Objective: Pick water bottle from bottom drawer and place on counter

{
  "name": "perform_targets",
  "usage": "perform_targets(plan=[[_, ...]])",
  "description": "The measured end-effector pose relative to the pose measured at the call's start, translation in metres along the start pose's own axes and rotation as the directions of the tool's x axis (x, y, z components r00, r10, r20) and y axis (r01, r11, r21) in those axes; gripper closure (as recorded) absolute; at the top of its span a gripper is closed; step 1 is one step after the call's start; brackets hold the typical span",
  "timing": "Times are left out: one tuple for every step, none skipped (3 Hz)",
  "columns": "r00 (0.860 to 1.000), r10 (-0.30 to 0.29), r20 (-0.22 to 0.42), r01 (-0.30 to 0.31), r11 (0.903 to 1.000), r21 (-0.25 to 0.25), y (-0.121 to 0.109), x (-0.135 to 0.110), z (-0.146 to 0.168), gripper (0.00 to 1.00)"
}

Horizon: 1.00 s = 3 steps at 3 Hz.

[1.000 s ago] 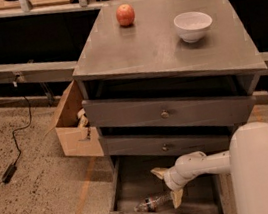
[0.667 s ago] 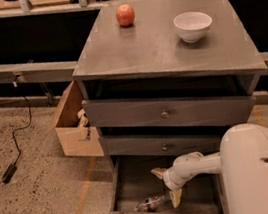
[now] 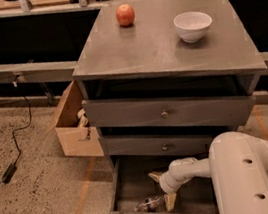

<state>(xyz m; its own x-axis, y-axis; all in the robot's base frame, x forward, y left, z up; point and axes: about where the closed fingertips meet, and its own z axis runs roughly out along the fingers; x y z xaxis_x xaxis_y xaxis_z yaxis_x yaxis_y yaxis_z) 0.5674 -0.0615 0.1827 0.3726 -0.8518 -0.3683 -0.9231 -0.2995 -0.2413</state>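
The water bottle (image 3: 150, 204) lies on its side on the floor of the open bottom drawer (image 3: 129, 190), near the front panel, cap to the left. My gripper (image 3: 163, 189) reaches into the drawer from the right, just right of and above the bottle. Its two tan fingers (image 3: 171, 201) are spread apart, one at the bottle's right end, and they hold nothing. The white arm (image 3: 245, 172) fills the lower right and hides the drawer's right part. The grey counter (image 3: 159, 44) tops the cabinet.
A red apple (image 3: 125, 14) and a white bowl (image 3: 193, 25) stand on the counter at the back. The two upper drawers with round knobs (image 3: 164, 115) are shut. An open cardboard box (image 3: 73, 123) stands left of the cabinet. A cable (image 3: 14, 148) lies on the floor.
The arm has shifted slightly left in the view; the gripper has moved down and the bottle stays about where it was in the drawer.
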Motion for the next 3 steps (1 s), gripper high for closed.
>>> perform_targets(plan=[[1.0, 0.018, 0.019, -0.018, 0.9997, -0.016, 0.0, -0.003, 0.02, 0.0], [0.999, 0.03, 0.028, -0.029, 0.9991, -0.031, 0.002, -0.005, 0.034, 0.0], [0.998, 0.039, 0.041, -0.037, 0.9979, -0.053, 0.006, -0.008, 0.044, 0.19]])
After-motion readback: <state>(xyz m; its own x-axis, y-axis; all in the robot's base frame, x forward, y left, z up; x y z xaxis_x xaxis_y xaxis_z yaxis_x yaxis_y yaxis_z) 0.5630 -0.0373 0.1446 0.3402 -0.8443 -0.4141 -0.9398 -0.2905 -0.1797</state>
